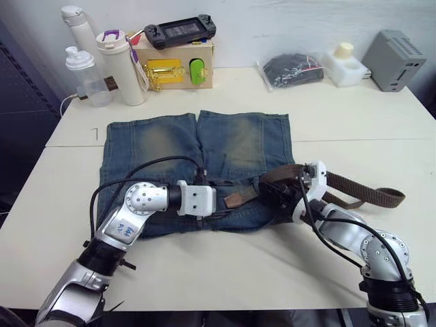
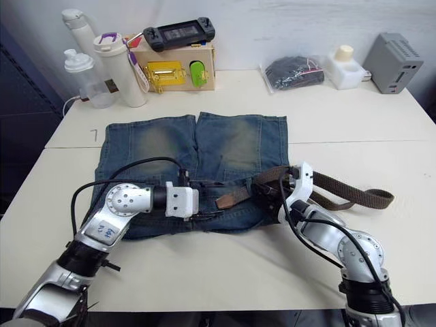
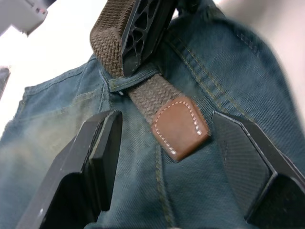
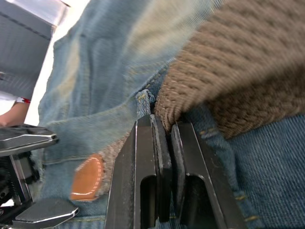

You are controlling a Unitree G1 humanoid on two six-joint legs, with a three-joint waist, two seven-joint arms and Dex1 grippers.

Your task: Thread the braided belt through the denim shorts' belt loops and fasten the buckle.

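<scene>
The denim shorts [image 1: 197,146] lie flat on the table, waistband toward me. The braided belt [image 1: 361,192] runs in from the right and passes under a belt loop [image 3: 136,81]. Its brown leather tip [image 3: 180,126] rests on the waistband. My left gripper [image 1: 230,202] is open, its fingers [image 3: 95,162] flanking the leather tip without touching it. My right gripper [image 1: 274,193] is shut on the belt just right of the loop, and its pads [image 4: 164,143] pinch the woven strap [image 4: 228,57]. The buckle is out of view.
At the back left stand bottles [image 1: 122,68] and a wooden box [image 1: 174,68] with a yellow latch and a black handheld console on top. A black bag [image 1: 293,68], a white container [image 1: 344,65] and a grey box [image 1: 395,60] line the back right.
</scene>
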